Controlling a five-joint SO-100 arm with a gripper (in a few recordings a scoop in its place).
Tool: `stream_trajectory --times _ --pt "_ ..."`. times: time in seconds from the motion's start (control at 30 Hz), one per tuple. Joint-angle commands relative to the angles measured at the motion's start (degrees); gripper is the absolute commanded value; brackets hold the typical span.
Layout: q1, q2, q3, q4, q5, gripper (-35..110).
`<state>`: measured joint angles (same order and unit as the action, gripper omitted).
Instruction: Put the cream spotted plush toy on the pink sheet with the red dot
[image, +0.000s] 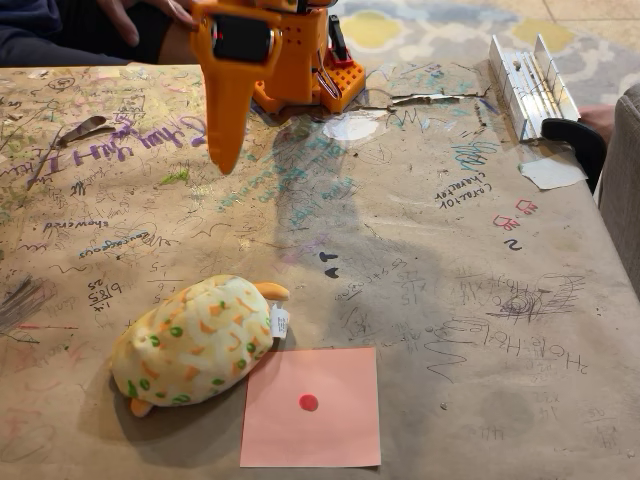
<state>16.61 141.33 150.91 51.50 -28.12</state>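
Observation:
The cream spotted plush toy (195, 340) lies on its side near the front left of the table, its white tag pointing right. Right beside it, the pink sheet (330, 435) lies flat with its red dot (308, 402) at the centre. The toy's right side reaches the sheet's left edge and upper-left corner. My orange gripper (225, 160) hangs at the back left, pointing down above the table, well behind the toy. Its fingers are slightly open, and nothing is in them.
The table (450, 300) is covered in scribbled brown paper. The arm's orange base (305, 80) stands at the back centre. A metal rail piece (530, 80) and a white paper scrap (550, 172) lie at the back right. A person's hand (140, 15) shows at the top left.

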Motion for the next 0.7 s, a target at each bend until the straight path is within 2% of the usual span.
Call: stream_trajectory --times 0.0,0.23,0.43,0.5,0.67 --pt "-1.1 3.4 0.7 -1.1 2.6 0" --pt "-5.1 20.9 10.3 1.4 4.9 0" --pt "-11.3 52.3 19.7 17.9 5.5 0" --pt "-12.0 48.0 19.1 15.9 6.9 0" --pt "-12.7 51.9 22.3 17.2 7.3 0"
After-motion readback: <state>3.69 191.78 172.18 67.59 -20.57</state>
